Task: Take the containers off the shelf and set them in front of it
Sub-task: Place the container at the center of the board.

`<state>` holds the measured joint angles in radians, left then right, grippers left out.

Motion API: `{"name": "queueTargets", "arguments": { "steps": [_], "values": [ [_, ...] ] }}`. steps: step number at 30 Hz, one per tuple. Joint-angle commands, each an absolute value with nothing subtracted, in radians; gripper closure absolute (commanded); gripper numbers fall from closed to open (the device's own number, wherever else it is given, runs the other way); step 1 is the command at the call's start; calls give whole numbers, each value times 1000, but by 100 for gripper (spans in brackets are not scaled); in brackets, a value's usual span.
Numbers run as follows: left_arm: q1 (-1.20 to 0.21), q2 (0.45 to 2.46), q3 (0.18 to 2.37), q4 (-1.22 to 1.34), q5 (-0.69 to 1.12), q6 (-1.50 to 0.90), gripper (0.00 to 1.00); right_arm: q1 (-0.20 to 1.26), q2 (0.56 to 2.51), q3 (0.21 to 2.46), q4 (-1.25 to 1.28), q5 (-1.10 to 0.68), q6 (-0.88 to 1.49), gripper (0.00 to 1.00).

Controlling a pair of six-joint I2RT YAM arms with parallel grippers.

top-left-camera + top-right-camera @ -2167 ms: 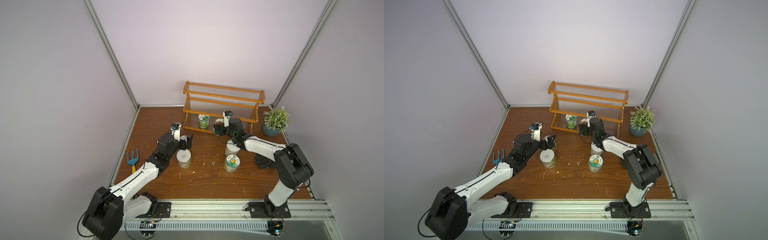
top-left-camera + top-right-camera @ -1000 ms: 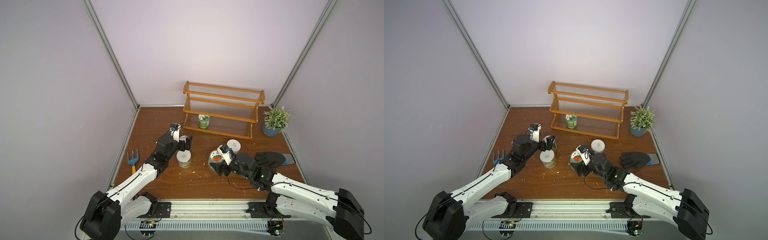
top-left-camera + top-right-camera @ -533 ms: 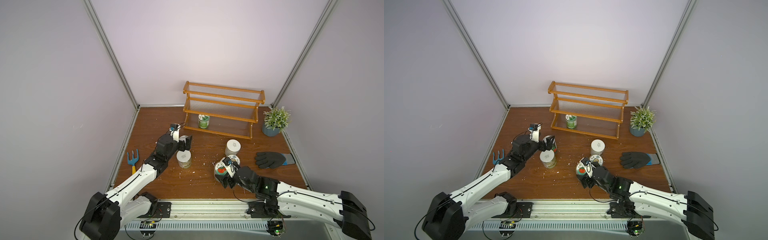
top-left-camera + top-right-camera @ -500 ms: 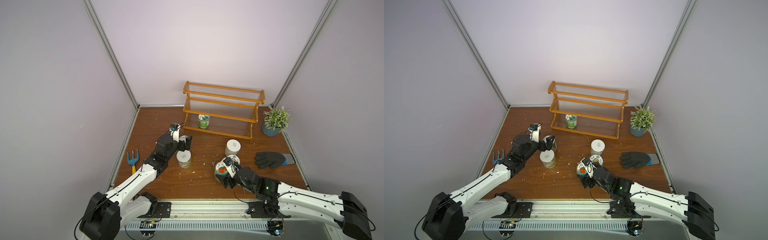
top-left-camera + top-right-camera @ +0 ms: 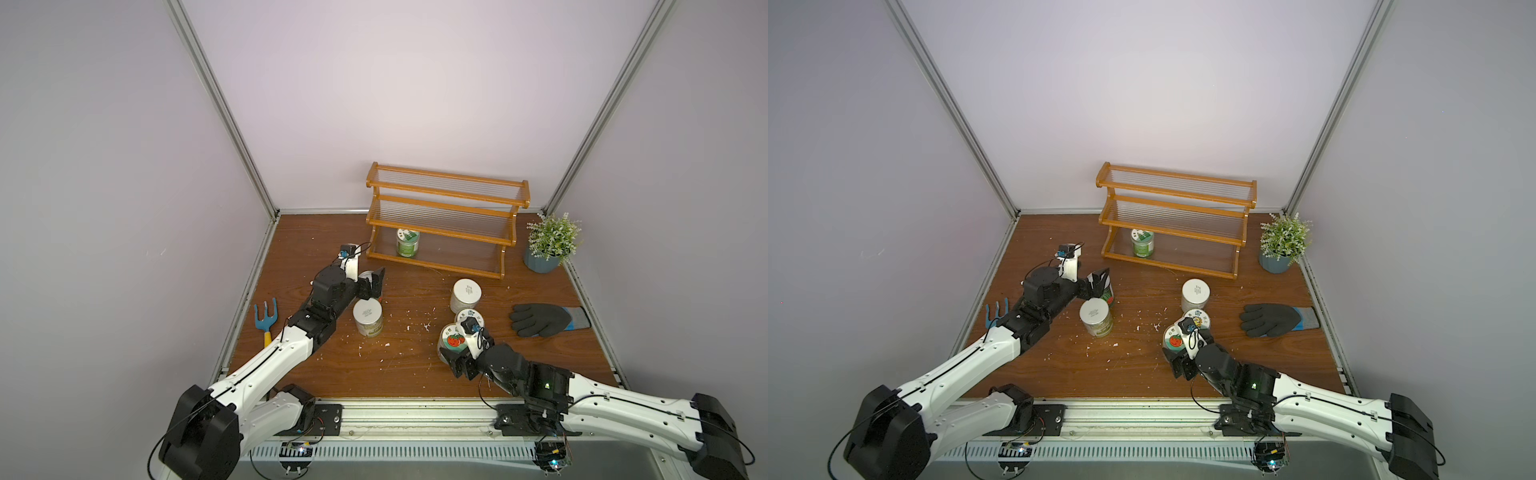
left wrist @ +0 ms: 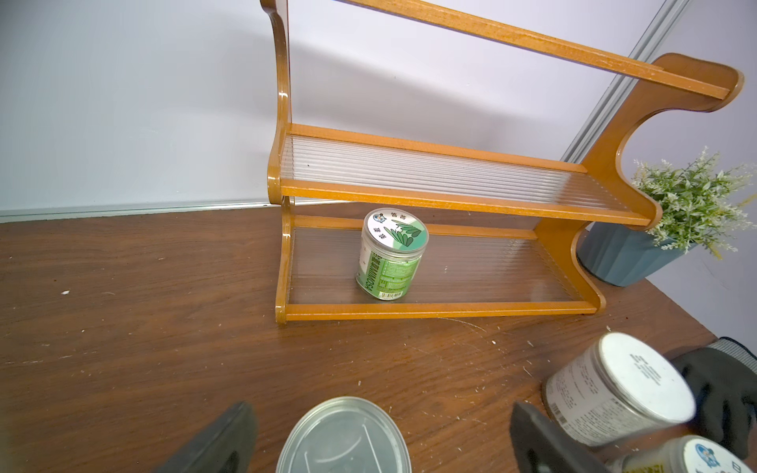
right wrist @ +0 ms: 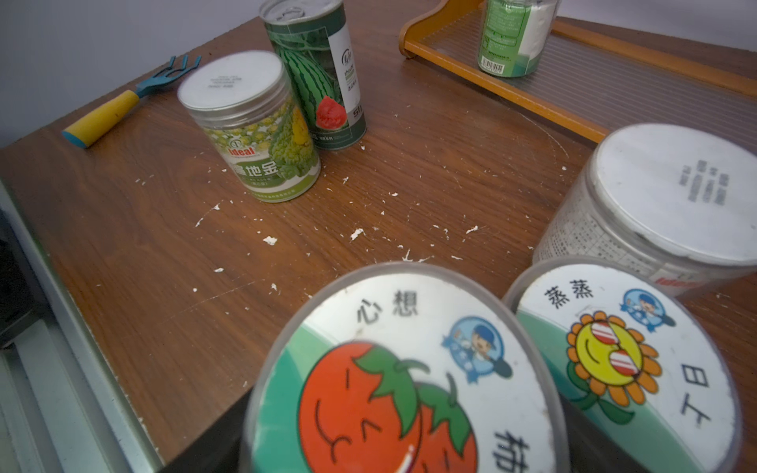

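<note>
5 of 6 off shelf (image 5: pixel 449 210), on counter (image 5: pixel 374 365) | watermelon can (image 7: pixel 315 82), white-lid tin (image 5: pixel 368 318) left of centre; second tin (image 5: pixel 465 295), flower jar (image 5: pixel 1198 318) centre | right hand (image 5: pixel 456 358) clamped on tomato jar (image 5: pixel 453 340) beside flower jar | left hand (image 5: pixel 372 284) apart above watermelon can | todo: leaf jar (image 5: pixel 407 242), bottom tier

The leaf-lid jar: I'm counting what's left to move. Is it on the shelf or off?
On it: the leaf-lid jar stands upright on the lowest tier of the shelf.

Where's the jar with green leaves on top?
In both top views the leaf jar stands alone on the bottom tier of the shelf, near its left end.
</note>
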<state>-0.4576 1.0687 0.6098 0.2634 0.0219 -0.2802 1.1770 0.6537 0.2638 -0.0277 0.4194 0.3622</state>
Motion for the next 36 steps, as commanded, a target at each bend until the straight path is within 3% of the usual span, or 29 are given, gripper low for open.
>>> {"name": "queueTargets", "arguments": {
  "steps": [1, 26, 36],
  "values": [
    [-446, 1066, 637, 250, 28, -273, 0, 1181, 659, 266, -62, 434, 412, 40],
    [-446, 1061, 632, 258, 43, -271, 1, 1304, 882, 318, -149, 530, 644, 38],
    [-446, 1057, 628, 258, 43, -264, 0, 1425, 823, 350, -214, 643, 694, 40]
  ]
}}
